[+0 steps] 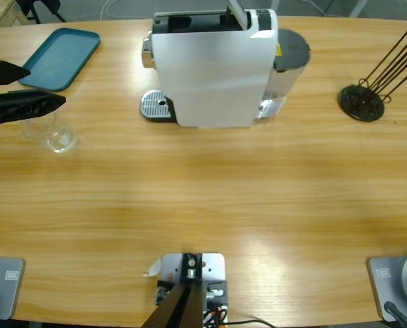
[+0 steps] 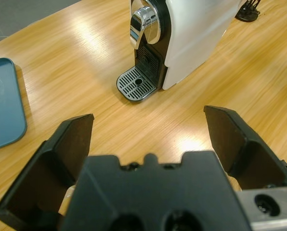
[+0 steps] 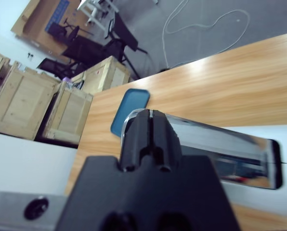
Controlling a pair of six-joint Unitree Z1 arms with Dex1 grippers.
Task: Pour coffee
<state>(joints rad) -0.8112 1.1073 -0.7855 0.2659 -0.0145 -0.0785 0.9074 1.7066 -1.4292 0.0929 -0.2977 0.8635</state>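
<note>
Hovering wide open at the high view's left edge, the left hand [image 1: 16,87] could tip the empty-looking glass tumbler [image 1: 52,132] just below it on the bench [image 1: 210,191], while the right hand [image 3: 150,132] sits closed on the coffee machine's lever [image 3: 206,144].

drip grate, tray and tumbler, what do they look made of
The drip grate looks like polished or chromed metal: silvery, slotted, catching highlights. The teal tray looks like matte moulded plastic, with even colour, rounded corners and a raised rim. The tumbler is clear, probably glass, though clear plastic cannot be ruled out; the table's wood grain shows through its wall.
</note>
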